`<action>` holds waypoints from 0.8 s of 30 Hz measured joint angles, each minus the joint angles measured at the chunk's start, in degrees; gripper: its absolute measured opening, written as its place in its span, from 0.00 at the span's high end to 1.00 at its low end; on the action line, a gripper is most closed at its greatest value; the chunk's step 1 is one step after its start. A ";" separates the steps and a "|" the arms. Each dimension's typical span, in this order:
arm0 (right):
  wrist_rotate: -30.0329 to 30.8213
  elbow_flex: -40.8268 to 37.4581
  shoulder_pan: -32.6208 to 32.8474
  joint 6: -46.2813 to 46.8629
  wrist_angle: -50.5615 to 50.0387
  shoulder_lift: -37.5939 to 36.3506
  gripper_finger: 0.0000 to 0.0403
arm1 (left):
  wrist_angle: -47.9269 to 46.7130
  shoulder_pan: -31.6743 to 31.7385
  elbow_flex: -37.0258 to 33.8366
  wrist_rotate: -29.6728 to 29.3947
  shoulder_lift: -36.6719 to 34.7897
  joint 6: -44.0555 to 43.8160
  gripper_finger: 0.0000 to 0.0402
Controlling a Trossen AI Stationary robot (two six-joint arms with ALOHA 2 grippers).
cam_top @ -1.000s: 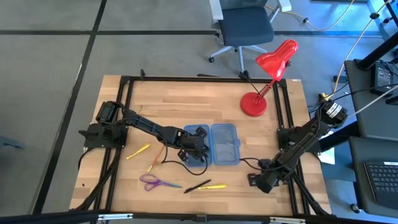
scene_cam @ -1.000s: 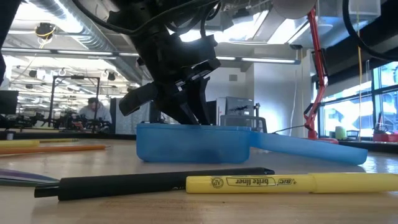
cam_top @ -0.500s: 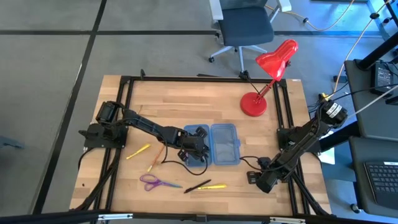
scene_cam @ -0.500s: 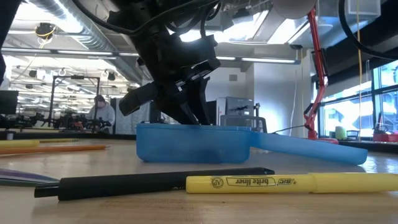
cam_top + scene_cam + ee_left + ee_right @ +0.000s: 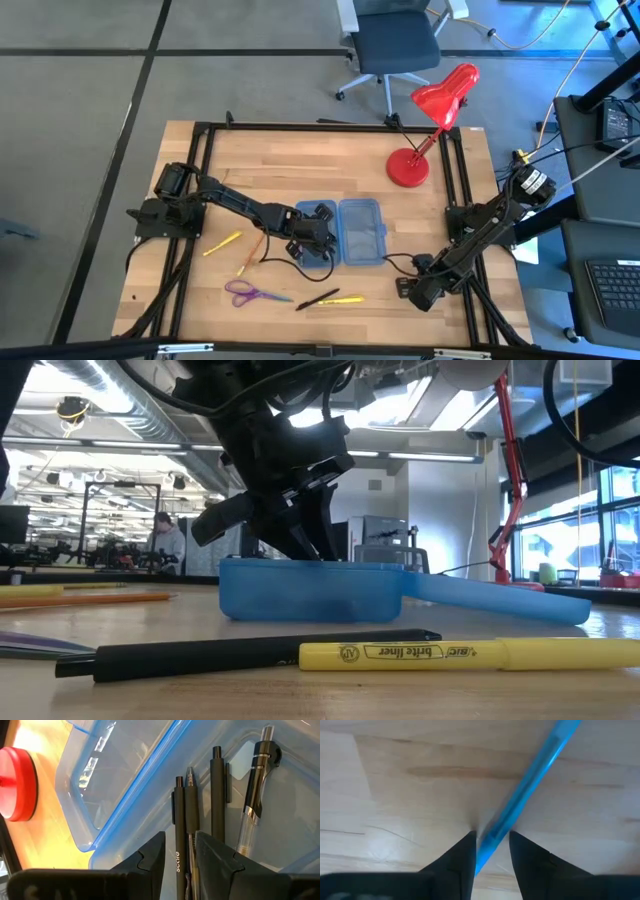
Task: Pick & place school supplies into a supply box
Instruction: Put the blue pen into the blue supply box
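High: left gripper [image 5: 312, 243] over the blue box [image 5: 360, 232] mid-table; scissors [image 5: 247, 293] near the front edge.
Left wrist: fingers [image 5: 150, 856] part open around a black pen [image 5: 179, 840] inside the box.
Right wrist: fingers [image 5: 460, 856] straddle a blue pen [image 5: 522, 804] on the wood; grip unclear.

1. The table [image 5: 300, 160] is pale wood with visible grain, smooth and matt.
2. The supply box [image 5: 125, 785] is translucent blue plastic, glossy.
3. The lamp base [image 5: 17, 785] looks like smooth red plastic.
4. The black pens [image 5: 217, 795] are matt.
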 joint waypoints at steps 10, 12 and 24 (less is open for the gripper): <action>-0.84 -0.09 0.02 -3.85 -0.47 0.04 0.89 | 0.00 0.00 0.00 -0.11 0.00 0.00 0.75; -0.84 -0.09 0.03 -5.68 -0.65 0.07 0.90 | 0.00 0.00 0.00 -0.12 0.00 0.00 0.75; 3.43 -0.50 0.17 -10.13 -1.78 -3.19 0.89 | -2.90 1.87 0.04 -1.63 -2.95 -3.75 0.75</action>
